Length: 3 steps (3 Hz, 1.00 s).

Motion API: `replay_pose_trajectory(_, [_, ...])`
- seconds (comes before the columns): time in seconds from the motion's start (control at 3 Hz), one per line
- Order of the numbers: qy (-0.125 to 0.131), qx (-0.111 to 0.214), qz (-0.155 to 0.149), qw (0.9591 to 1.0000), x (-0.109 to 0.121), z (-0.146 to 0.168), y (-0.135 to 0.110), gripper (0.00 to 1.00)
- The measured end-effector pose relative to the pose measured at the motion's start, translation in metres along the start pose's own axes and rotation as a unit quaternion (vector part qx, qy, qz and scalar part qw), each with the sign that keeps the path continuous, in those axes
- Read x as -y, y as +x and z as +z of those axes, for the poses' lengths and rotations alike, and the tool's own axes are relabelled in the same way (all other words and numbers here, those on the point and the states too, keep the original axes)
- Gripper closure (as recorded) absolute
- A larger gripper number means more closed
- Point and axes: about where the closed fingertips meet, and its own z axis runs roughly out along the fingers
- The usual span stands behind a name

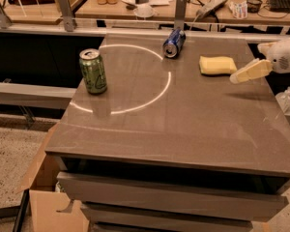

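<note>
Camera view shows a broad grey-brown rectangular surface (174, 129) of smooth, slightly glossy material, with a curved streak of reflected light across its far left half. Below the surface's near left corner, an open brown cardboard box (43, 207) stands on the floor. The robot's white-wristed, beige-tipped pincer (239, 77) reaches in over the surface's right edge, toward the far end, hanging a little above the top with its shadow beneath it. It has hold of nothing, and whether it is spread or closed cannot be told from this angle. An upright green aluminium drink can (93, 71) stands near the surface's left edge, toward the far side. The yellow rectangular foam sponge (217, 65) lies flat on the far right part of the surface, just beside the pincer's tip and apart from it. It looks light, soft and easily squashed, not fragile or slippery, and probably best gripped across its shorter width, near the middle. A blue aluminium can (174, 42) lies on its side near the middle of the surface's far edge.
</note>
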Motion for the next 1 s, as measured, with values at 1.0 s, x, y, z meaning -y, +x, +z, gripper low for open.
replay_pose_trajectory(1.0, [-0.030,-0.023,-0.009,0.9992,-0.006,0.067,0.002,0.15])
